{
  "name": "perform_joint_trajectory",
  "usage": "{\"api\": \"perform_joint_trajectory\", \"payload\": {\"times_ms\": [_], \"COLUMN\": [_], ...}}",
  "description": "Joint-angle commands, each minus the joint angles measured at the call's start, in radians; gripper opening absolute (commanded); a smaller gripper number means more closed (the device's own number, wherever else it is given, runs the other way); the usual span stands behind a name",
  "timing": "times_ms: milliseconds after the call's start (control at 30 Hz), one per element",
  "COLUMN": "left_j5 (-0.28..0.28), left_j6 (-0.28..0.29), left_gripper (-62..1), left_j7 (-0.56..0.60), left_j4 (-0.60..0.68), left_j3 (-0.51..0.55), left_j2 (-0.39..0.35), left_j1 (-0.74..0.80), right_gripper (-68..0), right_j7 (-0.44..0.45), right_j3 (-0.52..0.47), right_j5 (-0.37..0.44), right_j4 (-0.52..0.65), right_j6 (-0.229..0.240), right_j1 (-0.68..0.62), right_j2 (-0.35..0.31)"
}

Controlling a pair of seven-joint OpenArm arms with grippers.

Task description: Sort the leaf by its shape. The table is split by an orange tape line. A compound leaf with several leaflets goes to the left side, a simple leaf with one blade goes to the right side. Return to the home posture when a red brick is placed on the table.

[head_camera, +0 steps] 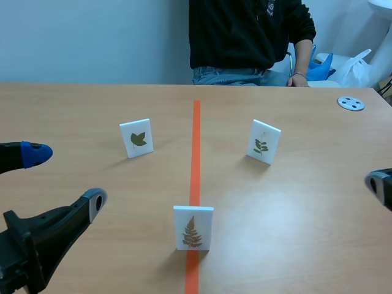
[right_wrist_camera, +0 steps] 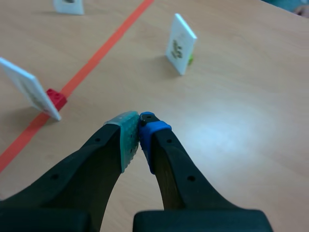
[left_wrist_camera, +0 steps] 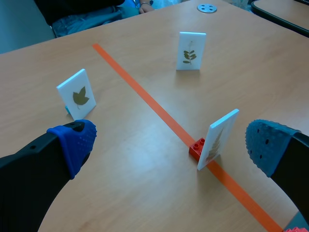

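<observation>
Scene view, left to right: my left hand (head_camera: 64, 177) hangs released over the counter (head_camera: 306, 245); a lobed-leaf card (head_camera: 136, 139) stands left of the tape line (head_camera: 196, 135); a fern card (head_camera: 193, 228) stands on it; a sprig card (head_camera: 264, 142) stands right of it; my right hand (right_wrist_camera: 140, 126) is clenched on nothing.

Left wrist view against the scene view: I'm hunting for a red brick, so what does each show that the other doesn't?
Only the left wrist view shows a red brick, against the back of the fern card on the tape line; in the scene view the card hides it. Only the scene view shows the right gripper, at the right, and the fern print face-on. Both show that card and line, the simple-leaf card, the sprig card, the grey disc, the open left gripper and a person.
</observation>
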State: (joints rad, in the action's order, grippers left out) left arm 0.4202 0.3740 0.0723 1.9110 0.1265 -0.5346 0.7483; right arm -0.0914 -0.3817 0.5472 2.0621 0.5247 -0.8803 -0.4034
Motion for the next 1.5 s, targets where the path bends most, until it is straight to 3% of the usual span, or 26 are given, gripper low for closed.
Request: {"api": "perform_joint_trajectory", "payload": {"times_ms": [0,133,267,367,433,500,667,833,1200,1467], "left_j5": [0.009,0.009,0.009,0.009,0.009,0.009,0.009,0.009,0.009,0.009], "left_j6": [0.002,0.002,0.002,0.002,0.002,0.002,0.002,0.002,0.002,0.002], "left_gripper": [1.4,1.4,1.4,1.4,1.4,1.4,1.4,1.4,1.4,1.4], "left_j7": [0.013,0.013,0.013,0.013,0.013,0.013,0.013,0.013,0.013,0.013], "left_j4": [0.014,0.014,0.014,0.014,0.014,0.014,0.014,0.014,0.014,0.014], "left_j3": [-0.003,-0.003,-0.003,-0.003,-0.003,-0.003,-0.003,-0.003,-0.003,-0.003], "left_j2": [0.005,0.005,0.005,0.005,0.005,0.005,0.005,0.005,0.005,0.005], "left_j1": [0.002,0.002,0.002,0.002,0.002,0.002,0.002,0.002,0.002,0.002], "right_gripper": [-66.4,-66.4,-66.4,-66.4,-62.6,-54.3,-17.3,0.0,0.4,0.4], "right_j7": [-0.017,-0.058,-0.087,-0.095,-0.098,-0.098,-0.084,-0.079,-0.079,-0.058], "right_j3": [-0.029,-0.111,-0.15,-0.155,-0.155,-0.155,-0.155,-0.154,-0.092,0.041], "right_j5": [0.038,0.11,0.141,0.141,0.14,0.138,0.138,0.138,0.137,0.134], "right_j4": [0.009,0.009,0.009,0.009,0.009,0.009,0.006,0.006,0.005,-0.065], "right_j6": [0.0,-0.014,-0.087,-0.091,-0.091,-0.091,-0.091,-0.09,-0.043,0.048], "right_j1": [0.01,0.01,0.011,0.011,0.011,0.013,0.016,0.016,0.016,0.076], "right_j2": [0.01,0.034,0.035,0.035,0.035,0.035,0.035,0.026,-0.174,-0.288]}}
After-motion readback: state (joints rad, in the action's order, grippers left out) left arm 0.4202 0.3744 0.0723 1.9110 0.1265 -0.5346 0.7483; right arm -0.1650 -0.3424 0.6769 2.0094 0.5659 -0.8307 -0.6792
